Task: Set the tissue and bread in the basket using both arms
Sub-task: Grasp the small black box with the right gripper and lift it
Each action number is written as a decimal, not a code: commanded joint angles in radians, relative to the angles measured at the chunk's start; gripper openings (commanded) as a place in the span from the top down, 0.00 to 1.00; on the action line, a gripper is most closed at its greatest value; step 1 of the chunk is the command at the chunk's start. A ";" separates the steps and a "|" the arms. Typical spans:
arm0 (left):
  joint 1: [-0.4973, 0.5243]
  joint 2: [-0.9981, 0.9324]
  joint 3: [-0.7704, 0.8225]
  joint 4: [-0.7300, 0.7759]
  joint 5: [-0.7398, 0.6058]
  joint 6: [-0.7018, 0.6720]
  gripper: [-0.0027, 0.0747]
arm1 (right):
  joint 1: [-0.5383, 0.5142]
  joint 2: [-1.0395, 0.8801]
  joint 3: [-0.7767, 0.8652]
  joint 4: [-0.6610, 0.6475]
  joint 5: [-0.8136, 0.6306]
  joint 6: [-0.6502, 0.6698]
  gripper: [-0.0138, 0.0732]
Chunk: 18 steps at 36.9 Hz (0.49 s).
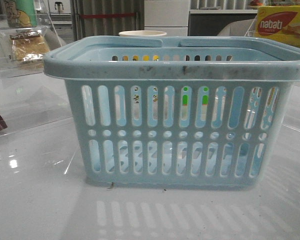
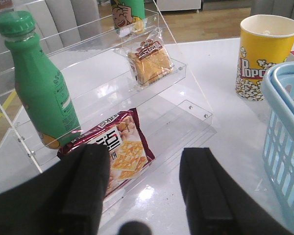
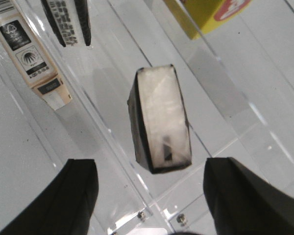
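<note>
The pale blue basket fills the middle of the front view, and its corner shows in the left wrist view. The bread, golden-brown in a clear wrapper, lies on a clear acrylic shelf, seen at the far left in the front view. My left gripper is open and empty, short of the bread and over a dark red cracker packet. The tissue, a small white pack with black edges, lies on another clear shelf. My right gripper is open just short of it, not touching. Neither gripper shows in the front view.
A green bottle stands on the left shelf rack. A yellow popcorn cup stands by the basket. The yellow-and-red nabati box sits at the back right. A cream carton and a yellow box flank the tissue.
</note>
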 commanded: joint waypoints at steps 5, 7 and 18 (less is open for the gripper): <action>0.001 0.010 -0.031 -0.009 -0.075 -0.004 0.45 | -0.006 -0.010 -0.046 -0.021 -0.092 0.002 0.22; 0.001 0.010 -0.031 -0.009 -0.075 -0.004 0.45 | -0.006 -0.003 -0.047 -0.021 -0.097 0.002 0.28; 0.001 0.010 -0.031 -0.009 -0.075 -0.004 0.45 | -0.006 -0.002 -0.056 -0.021 -0.073 0.002 0.61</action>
